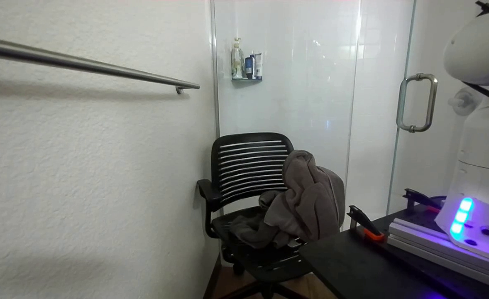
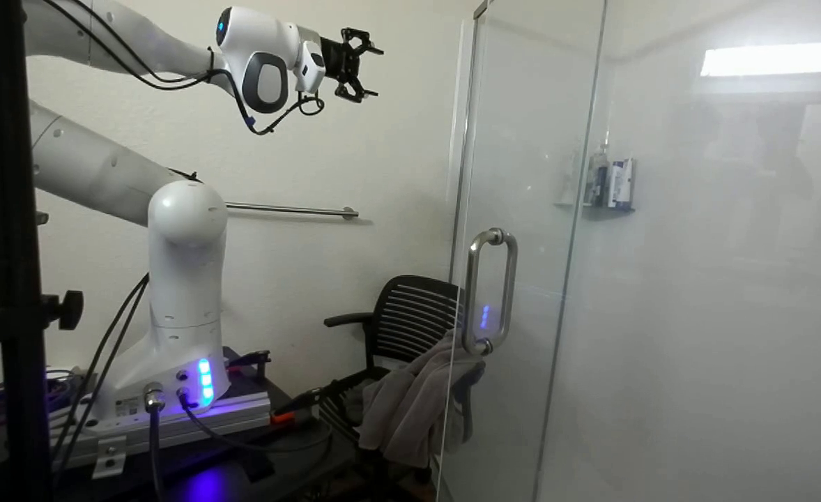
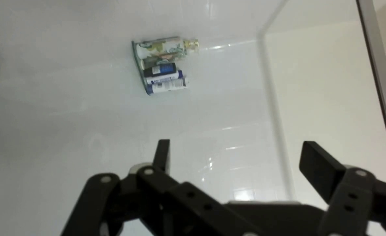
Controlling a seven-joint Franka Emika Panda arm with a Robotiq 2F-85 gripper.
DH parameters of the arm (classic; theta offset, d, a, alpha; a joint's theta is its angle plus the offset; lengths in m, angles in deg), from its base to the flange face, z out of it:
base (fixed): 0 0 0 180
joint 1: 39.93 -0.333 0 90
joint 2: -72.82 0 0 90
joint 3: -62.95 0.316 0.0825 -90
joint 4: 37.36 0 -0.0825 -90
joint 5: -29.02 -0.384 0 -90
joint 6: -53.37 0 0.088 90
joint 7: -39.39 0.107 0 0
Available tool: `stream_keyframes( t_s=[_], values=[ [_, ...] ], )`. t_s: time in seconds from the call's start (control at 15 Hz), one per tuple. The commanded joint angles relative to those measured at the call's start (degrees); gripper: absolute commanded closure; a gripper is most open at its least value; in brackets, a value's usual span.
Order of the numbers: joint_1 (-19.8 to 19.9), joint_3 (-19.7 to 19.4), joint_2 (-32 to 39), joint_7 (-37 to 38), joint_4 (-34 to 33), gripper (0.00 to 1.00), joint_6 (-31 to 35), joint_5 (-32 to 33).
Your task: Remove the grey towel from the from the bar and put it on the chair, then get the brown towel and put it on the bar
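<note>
The towel bar (image 1: 103,68) runs along the white wall, and nothing hangs on the part that shows. It also shows in an exterior view (image 2: 288,209), partly behind the arm. A black chair (image 1: 248,138) stands in the corner, also seen in an exterior view (image 2: 349,318). A brownish-grey towel (image 1: 311,203) lies bunched over its armrest and seat, also in an exterior view (image 2: 410,411). A darker grey fold of cloth (image 1: 250,232) lies on the seat; I cannot tell whether it is a second towel. My gripper (image 2: 376,73) is open and empty, high above the chair, also in the wrist view (image 3: 235,147).
A glass shower door with a metal handle (image 2: 473,293) stands beside the chair. A shelf with bottles (image 1: 246,66) hangs inside the shower; the bottles also show in the wrist view (image 3: 165,65). The arm stands on a black table (image 1: 352,257) with clamps (image 1: 365,222) near its edge.
</note>
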Motion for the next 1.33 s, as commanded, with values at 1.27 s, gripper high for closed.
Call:
stream_keyframes(
  t_s=[1.27],
  values=[
    [7.8, -30.9, 12.3, 13.7, -2.7, 0.0, 10.7, -7.9]
  ],
)
